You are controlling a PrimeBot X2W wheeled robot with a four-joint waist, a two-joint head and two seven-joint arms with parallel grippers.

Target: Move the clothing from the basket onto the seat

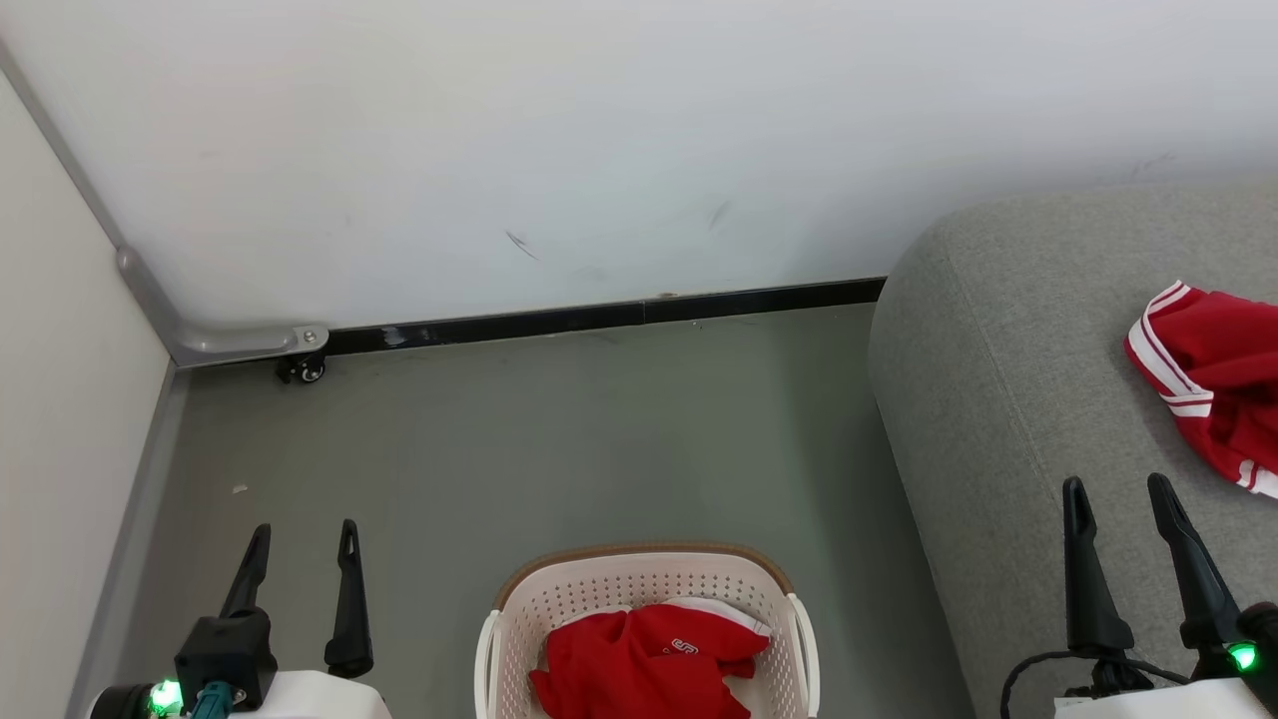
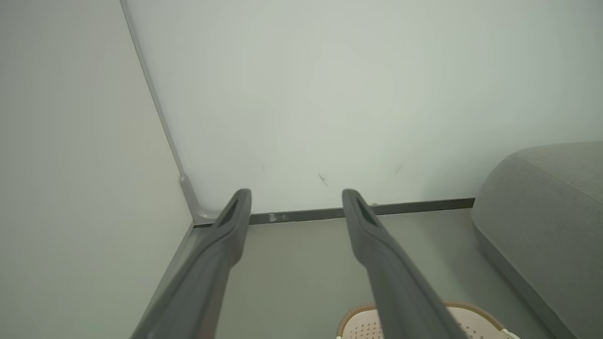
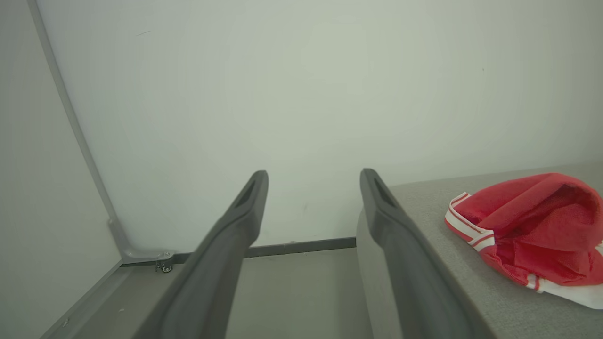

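Observation:
A cream perforated basket [image 1: 519, 609] with a brown rim stands on the floor at the bottom centre, and a crumpled red garment [image 1: 639, 664] with lettering lies inside it. A second red garment [image 1: 1213, 374] with white stripe trim lies on the grey seat [image 1: 998, 379] at the right; it also appears as the striped garment [image 3: 532, 226] in the right wrist view. My left gripper [image 1: 305, 534] hangs open and empty left of the basket. Over the seat's front part my right gripper [image 1: 1118, 494] is open and empty, with the striped garment to its right. The basket rim [image 2: 476, 313] peeks in low.
A white wall with a dark skirting strip [image 1: 599, 320] closes the far side. A pale panel on a small caster [image 1: 305, 369] stands along the left. Grey floor [image 1: 559, 439] lies between the basket, the wall and the seat.

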